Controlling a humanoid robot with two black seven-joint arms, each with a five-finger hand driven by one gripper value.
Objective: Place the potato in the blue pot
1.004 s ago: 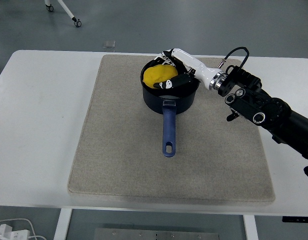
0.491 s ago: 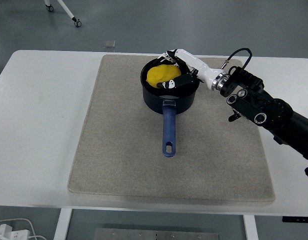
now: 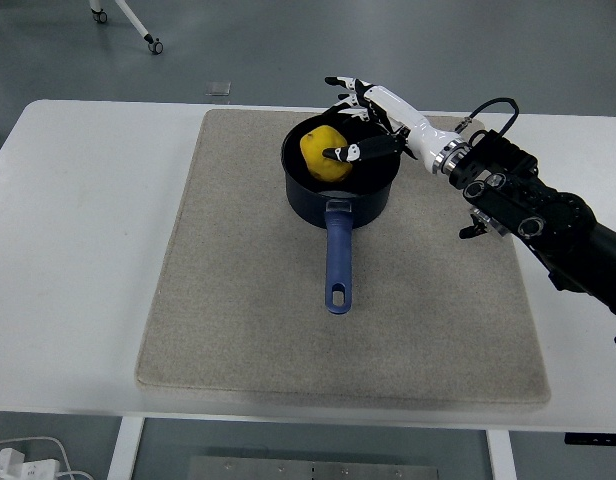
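Note:
The yellow potato (image 3: pixel 319 152) lies inside the blue pot (image 3: pixel 338 193), which stands on the beige mat at the back centre with its long handle (image 3: pixel 337 262) pointing toward me. My right hand (image 3: pixel 360 118) is above the pot's right rim, fingers spread and holding nothing. Its thumb tip (image 3: pixel 333 154) is just beside the potato. The left arm is out of view.
The beige mat (image 3: pixel 238 300) covers most of the white table (image 3: pixel 78 250). My right forearm (image 3: pixel 528 205) stretches from the right edge across the mat's back right corner. A wheeled stand leg (image 3: pixel 138 25) shows on the floor beyond the table.
My right hand has let go of the potato, spread its fingers and moved a little to the right. The potato stays in the pot.

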